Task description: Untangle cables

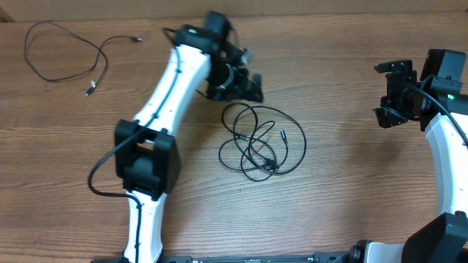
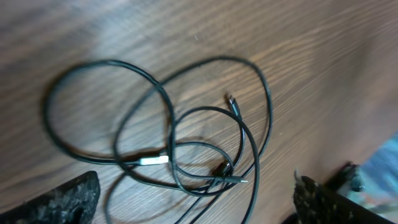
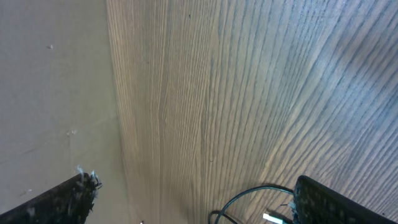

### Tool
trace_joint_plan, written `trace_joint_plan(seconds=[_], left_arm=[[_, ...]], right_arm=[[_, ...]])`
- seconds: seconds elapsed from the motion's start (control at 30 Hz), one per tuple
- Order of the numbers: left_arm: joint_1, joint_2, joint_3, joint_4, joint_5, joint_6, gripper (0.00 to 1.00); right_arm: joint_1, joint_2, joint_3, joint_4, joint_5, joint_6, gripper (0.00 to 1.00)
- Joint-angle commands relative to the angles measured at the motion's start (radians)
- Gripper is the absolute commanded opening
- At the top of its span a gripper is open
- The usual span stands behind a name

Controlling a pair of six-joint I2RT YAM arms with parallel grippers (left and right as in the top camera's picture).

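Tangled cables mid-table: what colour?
Cables black, one plug silvery-white; left wrist view shows it best.

A wooden bench (image 1: pixel 351 183) carries everything. Near its middle lie the tangled cables (image 1: pixel 263 150), thin black cords looped over one another with small plug ends showing among the loops. Toward the far left corner a loose cable (image 1: pixel 102 51) lies spread out on its own, well apart from the bundle. The left arm (image 1: pixel 164 95) reaches from the near edge, and the left pincer (image 1: pixel 245 86) hangs just beside the bundle's far side. By the right edge the right pincer (image 1: pixel 387 93) stands with fingers wide apart, nothing between them.
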Motion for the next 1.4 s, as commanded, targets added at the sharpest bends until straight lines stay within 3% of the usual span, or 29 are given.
trace_joint_plan(seconds=[0.0, 0.1, 0.23, 0.27, 0.3, 0.43, 0.6, 0.73, 0.97, 1.13, 1.37], left_arm=[[-0.097, 0.049, -0.004, -0.016, -0.134, -0.079, 0.96], [-0.161, 0.080, -0.004, -0.008, -0.141, -0.079, 0.95], [-0.195, 0.118, -0.005, -0.008, -0.214, -0.110, 0.79], [-0.197, 0.122, -0.005, -0.007, -0.218, -0.113, 0.68], [-0.198, 0.126, -0.004, 0.004, -0.236, -0.113, 0.47], [-0.190, 0.120, 0.002, 0.027, -0.276, -0.120, 0.04], [-0.185, 0.120, 0.127, -0.053, -0.272, -0.118, 0.04], [-0.185, 0.119, 0.472, -0.226, -0.272, -0.116, 0.04], [-0.185, 0.114, 1.041, -0.393, -0.227, -0.151, 0.04], [-0.183, -0.025, 1.038, -0.309, -0.227, -0.163, 0.04], [-0.165, -0.224, 1.038, -0.069, -0.230, -0.209, 0.04]], right_arm=[[-0.003, -0.007, 0.008, 0.003, 0.014, -0.005, 1.00], [-0.003, -0.007, 0.008, 0.003, 0.014, -0.005, 1.00], [-0.003, -0.007, 0.008, 0.003, 0.014, -0.005, 1.00], [-0.003, -0.007, 0.008, 0.003, 0.014, -0.005, 1.00], [-0.003, -0.007, 0.008, 0.003, 0.014, -0.005, 1.00], [-0.003, -0.007, 0.008, 0.003, 0.014, -0.005, 1.00], [-0.003, -0.007, 0.008, 0.003, 0.014, -0.005, 1.00], [-0.003, -0.007, 0.008, 0.003, 0.014, -0.005, 1.00], [-0.003, -0.007, 0.008, 0.003, 0.014, -0.005, 1.00], [-0.003, -0.007, 0.008, 0.003, 0.014, -0.005, 1.00], [-0.003, -0.007, 0.008, 0.003, 0.014, -0.005, 1.00]])
